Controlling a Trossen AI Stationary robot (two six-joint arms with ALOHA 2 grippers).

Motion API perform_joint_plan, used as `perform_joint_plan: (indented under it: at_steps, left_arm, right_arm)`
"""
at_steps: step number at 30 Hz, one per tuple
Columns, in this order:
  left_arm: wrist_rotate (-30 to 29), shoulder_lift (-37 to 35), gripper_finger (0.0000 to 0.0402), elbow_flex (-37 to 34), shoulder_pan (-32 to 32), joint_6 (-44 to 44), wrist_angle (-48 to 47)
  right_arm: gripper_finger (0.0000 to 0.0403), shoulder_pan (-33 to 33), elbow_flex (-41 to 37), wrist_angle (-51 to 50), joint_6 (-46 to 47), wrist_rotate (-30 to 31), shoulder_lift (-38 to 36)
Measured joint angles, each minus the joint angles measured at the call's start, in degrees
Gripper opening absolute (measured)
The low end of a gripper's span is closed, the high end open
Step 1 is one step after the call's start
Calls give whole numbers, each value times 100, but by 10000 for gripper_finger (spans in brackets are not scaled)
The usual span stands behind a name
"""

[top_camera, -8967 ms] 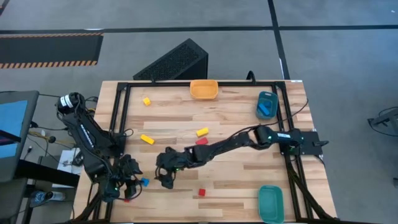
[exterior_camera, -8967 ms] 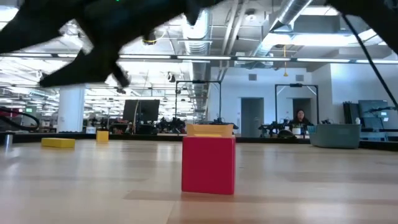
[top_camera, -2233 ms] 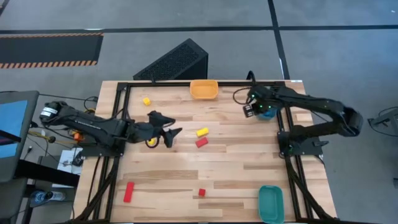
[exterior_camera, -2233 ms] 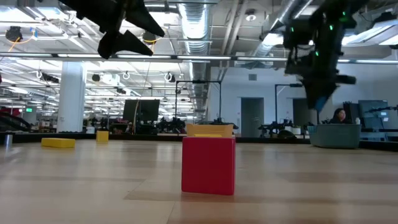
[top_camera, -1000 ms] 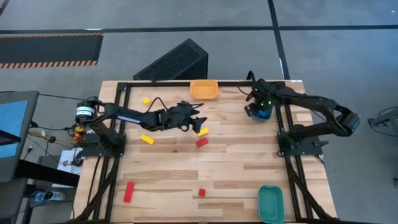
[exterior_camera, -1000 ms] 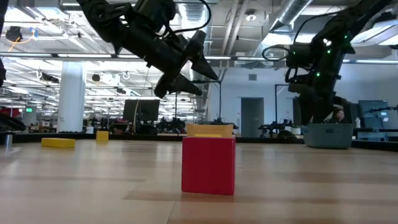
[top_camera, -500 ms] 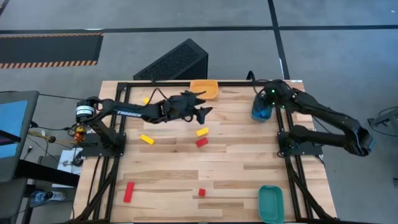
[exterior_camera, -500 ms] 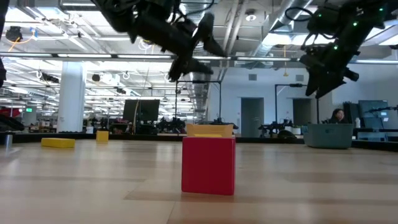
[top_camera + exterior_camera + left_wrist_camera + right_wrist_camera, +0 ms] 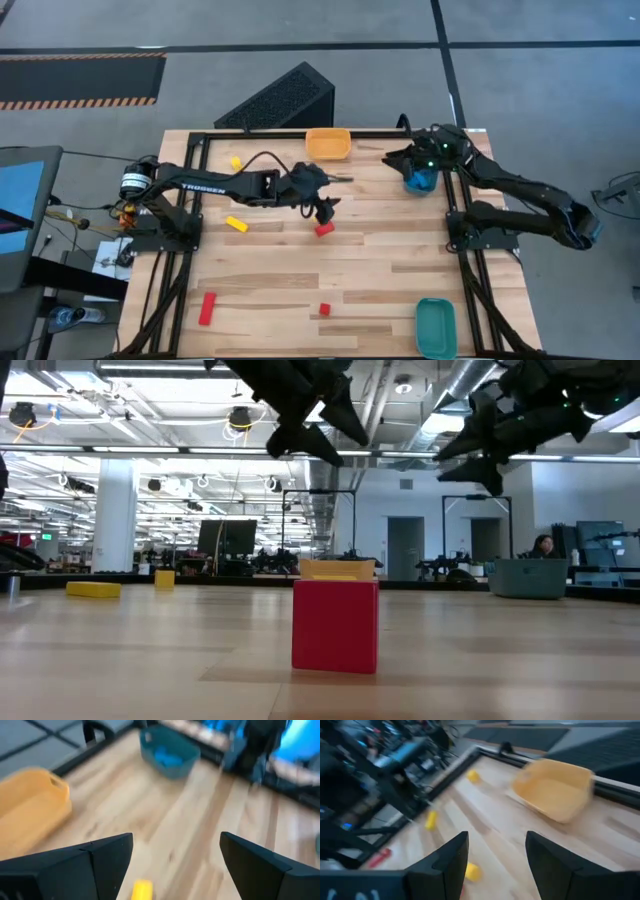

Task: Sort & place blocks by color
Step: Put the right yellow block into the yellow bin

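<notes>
My left gripper (image 9: 335, 193) hangs open above the middle of the table with nothing between its fingers. Below it lie a yellow block (image 9: 142, 890) and a red block (image 9: 323, 229). A yellow bar (image 9: 236, 223) and a yellow cube (image 9: 236, 162) lie toward the left. A red bar (image 9: 208, 308) and a red cube (image 9: 323, 309) lie near the front edge. My right gripper (image 9: 395, 160) is open and empty. It hangs beside the blue tray (image 9: 423, 180) and points toward the table's left. Blue blocks (image 9: 165, 756) lie in that tray.
An orange tray (image 9: 328, 143) stands at the far edge's middle and a teal tray (image 9: 435, 327) at the near right corner. A black frame (image 9: 195, 150) runs along the table's left, far and right sides. Bare wood lies between the middle blocks and the front edge.
My left gripper has risen above the table's middle and rolled about its own axis, staying open. My right gripper has risen and moved over to beside the blue tray and tipped from pointing down to nearly level, facing the table's left. A blue block has left the tabletop.
</notes>
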Motion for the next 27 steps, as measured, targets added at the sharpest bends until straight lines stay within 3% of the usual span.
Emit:
perform_joint_plan:
  at_steps: [5,10,15,21,27]
  left_arm:
    - [-2,0,288,-36,-114,-303,-476]
    - [66,0,288,-263,-120,-219,-471]
    - [301,141,288,-404,-118,-133,-545]
    - [1255,667,288,-405,-111,986,-555]
    - [1553,1086,288,-408,-46,1621,-679]
  right_arm:
    - [216,623,0,385,447,104,0]
    - [206,1359,0,180,1392,1205,8]
    - [170,2332,-2,-514,2152,1970,111]
    - [120,4046,-9,-661,3260,3698,146]
    - [71,5541,76,-428,4135,5498,213]
